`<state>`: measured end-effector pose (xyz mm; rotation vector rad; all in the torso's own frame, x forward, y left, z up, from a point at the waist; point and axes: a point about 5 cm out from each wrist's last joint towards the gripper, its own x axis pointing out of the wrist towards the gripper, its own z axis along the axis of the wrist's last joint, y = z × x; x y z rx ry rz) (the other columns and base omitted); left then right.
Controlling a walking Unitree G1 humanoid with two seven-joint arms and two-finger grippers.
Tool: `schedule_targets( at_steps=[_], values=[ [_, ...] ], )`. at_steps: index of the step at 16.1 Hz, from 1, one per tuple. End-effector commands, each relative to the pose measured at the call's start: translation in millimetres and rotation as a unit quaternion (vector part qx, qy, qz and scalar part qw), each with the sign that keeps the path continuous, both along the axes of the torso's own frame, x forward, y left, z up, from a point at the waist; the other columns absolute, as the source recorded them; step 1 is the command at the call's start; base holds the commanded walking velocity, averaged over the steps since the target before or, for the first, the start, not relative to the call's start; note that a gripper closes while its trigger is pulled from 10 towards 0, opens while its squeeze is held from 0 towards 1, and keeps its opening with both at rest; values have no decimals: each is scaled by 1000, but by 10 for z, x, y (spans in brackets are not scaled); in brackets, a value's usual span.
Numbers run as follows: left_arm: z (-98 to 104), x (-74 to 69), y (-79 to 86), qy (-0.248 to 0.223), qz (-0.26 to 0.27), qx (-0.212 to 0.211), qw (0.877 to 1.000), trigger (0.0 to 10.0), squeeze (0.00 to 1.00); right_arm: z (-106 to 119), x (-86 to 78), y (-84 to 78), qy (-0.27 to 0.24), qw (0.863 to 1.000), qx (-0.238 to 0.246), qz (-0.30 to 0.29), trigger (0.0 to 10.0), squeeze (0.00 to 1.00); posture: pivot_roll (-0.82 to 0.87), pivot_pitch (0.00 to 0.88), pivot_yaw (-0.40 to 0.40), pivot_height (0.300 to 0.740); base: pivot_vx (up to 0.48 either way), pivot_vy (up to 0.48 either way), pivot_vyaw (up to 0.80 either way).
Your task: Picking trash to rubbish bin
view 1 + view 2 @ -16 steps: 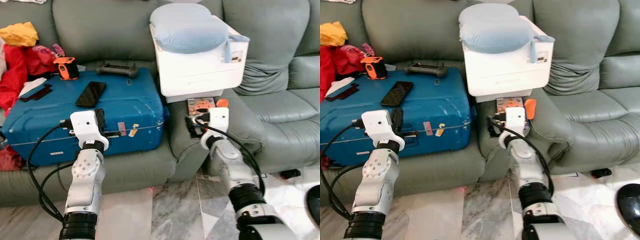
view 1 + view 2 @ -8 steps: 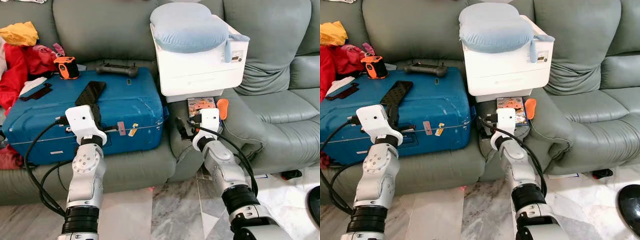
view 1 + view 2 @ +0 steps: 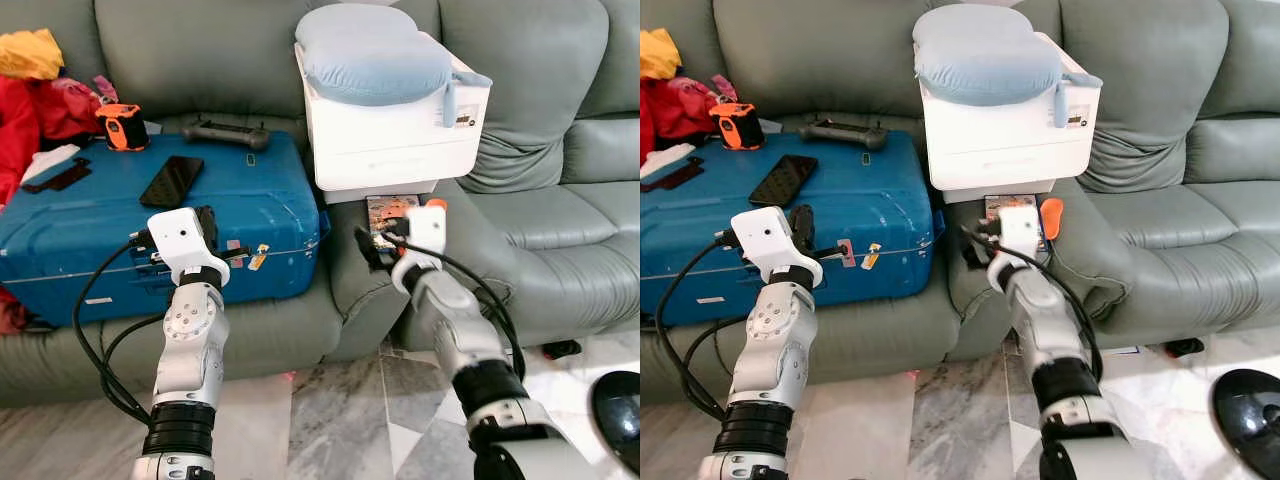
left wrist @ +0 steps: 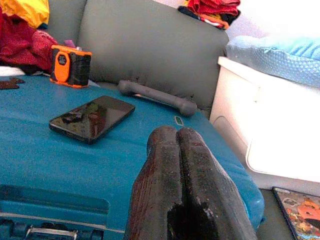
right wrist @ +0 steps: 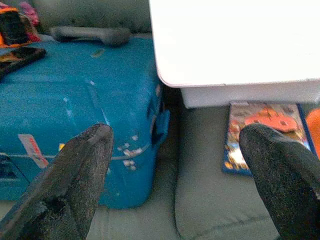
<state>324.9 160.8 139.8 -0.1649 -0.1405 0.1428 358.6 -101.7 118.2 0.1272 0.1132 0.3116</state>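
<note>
Right end effector [image 5: 175, 165] spread wide, empty, hovering over green sofa [image 3: 480, 240] seat just beside blue suitcase [image 3: 150, 230], below white box [image 3: 390, 130]. Flat colourful packet [image 5: 262, 135] lying on seat under white box edge, right of suitcase, orange item [image 3: 1051, 217] beside it. Left end effector [image 4: 180, 165] fingers pressed together, empty, above suitcase front; black phone [image 4: 92, 118] on suitcase lid

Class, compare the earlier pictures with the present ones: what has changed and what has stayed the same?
The right gripper, fingers wide open, swung left, then came back toward the colourful packet under the white box. Nothing was grasped. The left gripper stays shut over the blue suitcase; the phone is unmoved.
</note>
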Motion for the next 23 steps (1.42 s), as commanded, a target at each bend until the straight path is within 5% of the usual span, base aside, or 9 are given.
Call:
schedule_targets(
  at_steps=[1,7,15,23],
  values=[
    [-12,-15,-1,1,5,4,1000,10000,0,9,15,22,3,1000,-3,6,10000,0,17,0,-105,740,0,0,0],
    [-51,-33,91,12,2,20,1000,10000,0,3,8,58,-2,1000,5,-5,10000,0,15,0,-58,740,0,0,0],
    [-227,-281,246,43,8,44,998,10000,0,-66,-38,-641,-18,994,-44,-101,10000,0,23,0,-38,740,0,0,0],
    [-373,-595,446,81,18,72,994,10000,0,-198,-262,-1003,-14,990,-66,-120,10000,0,28,0,-12,740,0,0,0]
  ],
)
